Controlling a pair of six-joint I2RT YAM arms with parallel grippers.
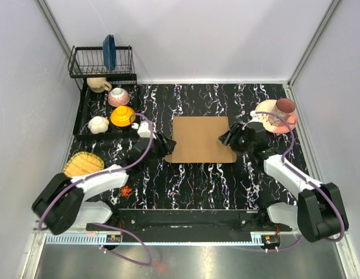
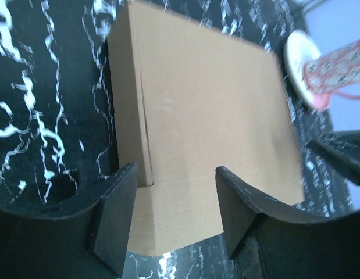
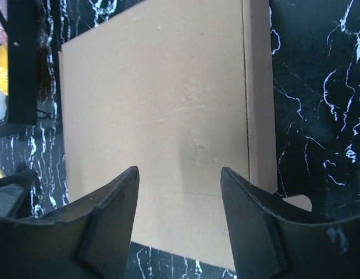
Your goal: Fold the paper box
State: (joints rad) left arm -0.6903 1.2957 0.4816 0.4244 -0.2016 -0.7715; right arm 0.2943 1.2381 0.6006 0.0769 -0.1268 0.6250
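black marbled table (image 1: 214,186), with the paper box (image 1: 201,139) lying flat, lid down but front flap still sticking out. wire dish rack (image 1: 101,61) stands well beyond the box's far-left corner. my left gripper (image 1: 163,144) sits at the box's left edge, jaws apart; my right gripper (image 1: 229,138) sits at the box's right edge, jaws likewise apart. whether either touches the box, i cannot tell. pink cup (image 1: 285,106) rests past the box's far-right corner.

Flat paper box (image 1: 202,139) between left hand (image 1: 166,144) and right hand (image 1: 225,138)
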